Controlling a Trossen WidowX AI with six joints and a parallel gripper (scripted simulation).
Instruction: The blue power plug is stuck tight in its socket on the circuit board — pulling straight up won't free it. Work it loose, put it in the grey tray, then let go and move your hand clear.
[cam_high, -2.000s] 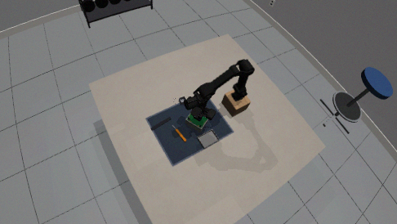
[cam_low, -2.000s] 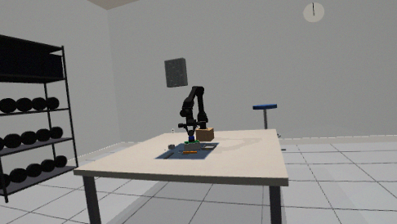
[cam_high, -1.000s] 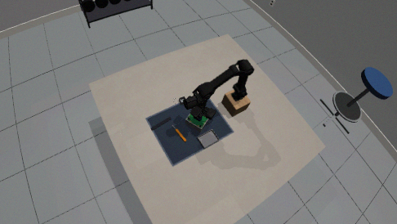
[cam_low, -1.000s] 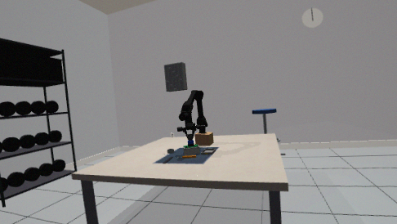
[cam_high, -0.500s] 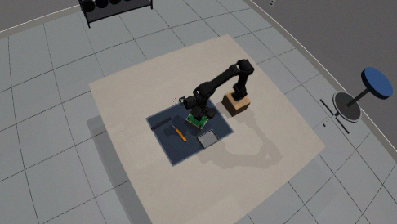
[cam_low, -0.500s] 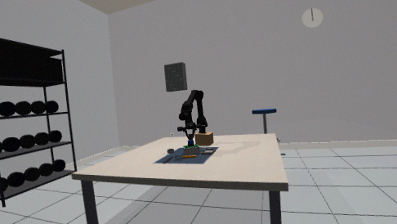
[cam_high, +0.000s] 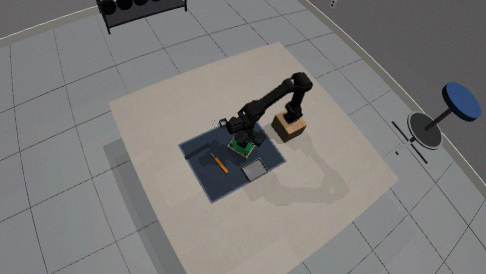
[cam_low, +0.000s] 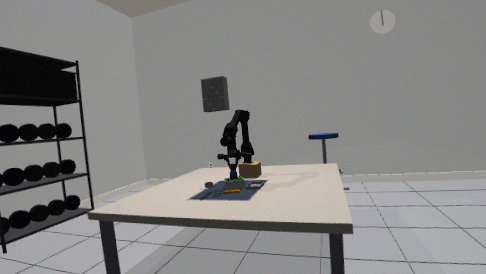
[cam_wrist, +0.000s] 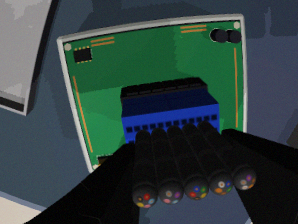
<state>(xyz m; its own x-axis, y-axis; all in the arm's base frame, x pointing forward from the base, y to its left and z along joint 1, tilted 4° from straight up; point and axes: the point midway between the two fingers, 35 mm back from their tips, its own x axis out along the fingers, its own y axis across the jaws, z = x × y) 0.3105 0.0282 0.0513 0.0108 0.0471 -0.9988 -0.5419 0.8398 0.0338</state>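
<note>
- Gripper: closed down to a partial opening, jaws clamped on the two ends of the blue power plug.
- Plug position: over the circuit board, at the black socket. Socket partly exposed along one long side. Whether the plug is fully seated, tilted or already free cannot be determined.
- Cables: several dark leads run from the plug between the fingers; no snag visible.
- Grey tray: beside the board on the blue mat, apart from it. Plug not in it.
- Done: grip secured on the plug.
- Outstanding: confirmed release from the socket, transfer to the tray, letting go, withdrawal of the arm.
- Assessment: less than half complete. Rocking the plug end to end or side to side appears called for; a straight lift risks slipping or dragging the board.
</note>
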